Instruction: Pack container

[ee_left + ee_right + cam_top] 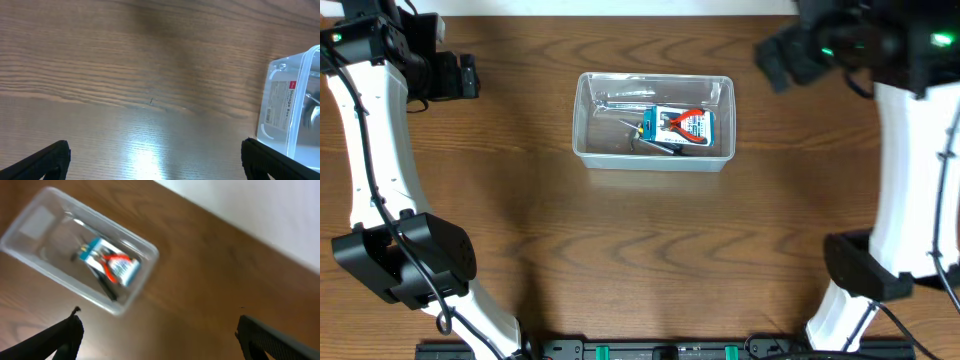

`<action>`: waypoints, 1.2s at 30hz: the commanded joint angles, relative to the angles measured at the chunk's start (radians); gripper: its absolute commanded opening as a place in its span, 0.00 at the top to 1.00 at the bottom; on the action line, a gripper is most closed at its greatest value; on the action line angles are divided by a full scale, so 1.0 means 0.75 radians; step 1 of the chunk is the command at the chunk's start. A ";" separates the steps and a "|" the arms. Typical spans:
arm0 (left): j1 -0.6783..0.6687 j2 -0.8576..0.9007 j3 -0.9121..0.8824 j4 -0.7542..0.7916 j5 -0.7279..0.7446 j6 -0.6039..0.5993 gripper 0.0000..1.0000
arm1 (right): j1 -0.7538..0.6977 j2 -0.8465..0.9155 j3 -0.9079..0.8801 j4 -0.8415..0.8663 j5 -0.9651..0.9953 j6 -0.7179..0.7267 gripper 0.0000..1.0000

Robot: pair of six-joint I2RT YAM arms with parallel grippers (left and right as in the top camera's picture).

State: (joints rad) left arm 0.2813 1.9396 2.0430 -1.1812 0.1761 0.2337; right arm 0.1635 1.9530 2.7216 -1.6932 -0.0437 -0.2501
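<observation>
The clear plastic container stands on the wooden table at centre back. Inside it lie a blue-and-white box with red-handled pliers on top, a dark tool beside it and a shiny metal piece. My left gripper hovers open to the container's left, nothing between its fingers. In the left wrist view the container's labelled wall shows at the right, beyond the gripper. My right gripper is raised to the container's right, open and empty. The right wrist view shows the container at upper left of the gripper.
Bare wood grain surrounds the container on all sides. The table's far edge meets a white surface in the right wrist view. Both arm bases stand at the front corners.
</observation>
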 commanded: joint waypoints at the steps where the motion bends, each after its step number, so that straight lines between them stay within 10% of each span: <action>1: 0.005 -0.004 0.001 -0.005 -0.011 0.007 0.02 | -0.046 -0.061 -0.006 -0.007 0.107 0.186 0.01; 8: 0.005 -0.004 0.001 -0.005 -0.012 0.007 0.02 | -0.048 -0.350 -0.119 -0.008 0.297 0.322 0.01; 15: 0.005 -0.004 0.001 -0.005 -0.012 0.007 0.02 | -0.051 -0.847 -0.780 0.032 0.352 0.481 0.01; 36: 0.005 -0.004 0.001 -0.005 -0.011 0.007 0.02 | -0.051 -1.788 -2.392 1.012 0.017 0.712 0.01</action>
State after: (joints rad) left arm 0.2813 1.9392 2.0430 -1.1809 0.1757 0.2337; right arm 0.1295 0.6380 0.9737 -0.9455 0.0589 0.2535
